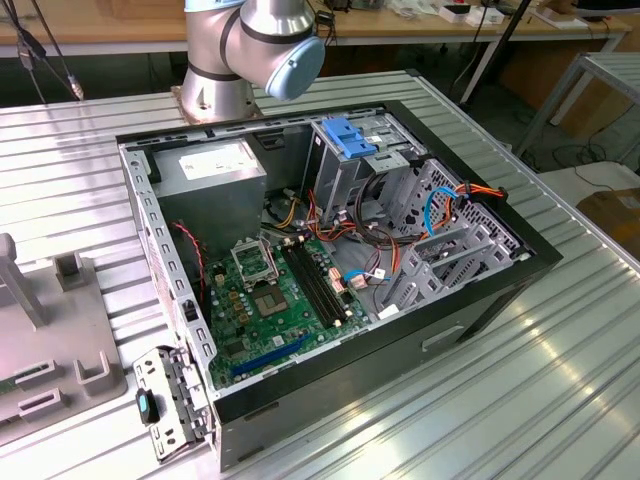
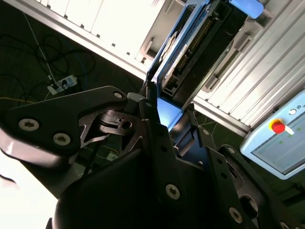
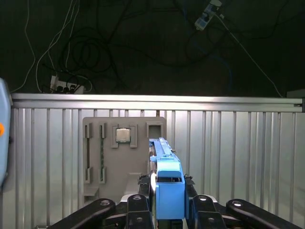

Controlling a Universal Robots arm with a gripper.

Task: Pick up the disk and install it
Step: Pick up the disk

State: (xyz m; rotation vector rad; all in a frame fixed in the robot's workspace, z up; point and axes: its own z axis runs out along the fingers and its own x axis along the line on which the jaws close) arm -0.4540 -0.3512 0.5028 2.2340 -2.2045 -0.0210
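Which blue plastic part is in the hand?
The bright blue carrier rail around the flat grey metal disk, gripped edge-on; the other blue top caps the upright metal drive cage.

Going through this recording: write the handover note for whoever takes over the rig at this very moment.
Gripper: shut on the disk, gripped at its blue carrier and held edge-on in both wrist views.
Disk: over the ribbed table, near the grey fixture plate.
Done: disk grasped.
Left: install; the disk is not yet in the open computer case, where the drive cage stands.
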